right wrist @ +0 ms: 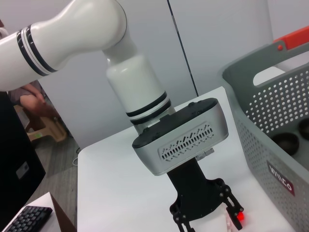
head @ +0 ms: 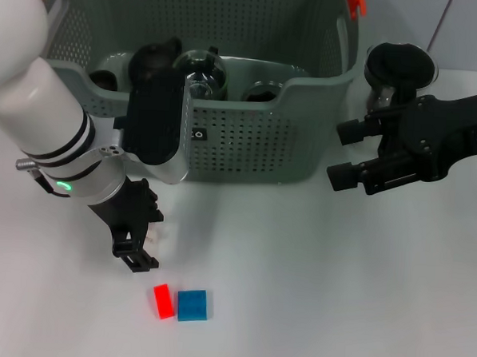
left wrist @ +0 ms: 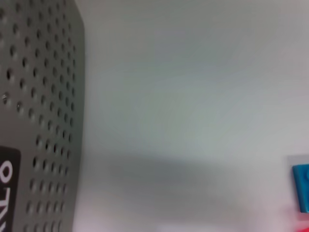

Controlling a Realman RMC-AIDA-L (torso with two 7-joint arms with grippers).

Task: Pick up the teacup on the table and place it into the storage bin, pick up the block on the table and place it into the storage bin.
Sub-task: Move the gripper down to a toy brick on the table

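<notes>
The left pincer (head: 139,241) hangs low over the white bench (head: 336,296), fingers spread and empty, just short of a red block (head: 162,301) that sits just beside a blue block (head: 192,305); the approach suggests the small pale item between the fingers is the next pick. The grey storage bin (head: 256,151) stands behind them, dark cup-like shapes visible inside, so the teacup may already be stowed, though none can be picked out for certain. The right pincer (head: 345,154) waits idle beside the bin's right wall, jaws parted, holding nothing, clear of the working arm.
</notes>
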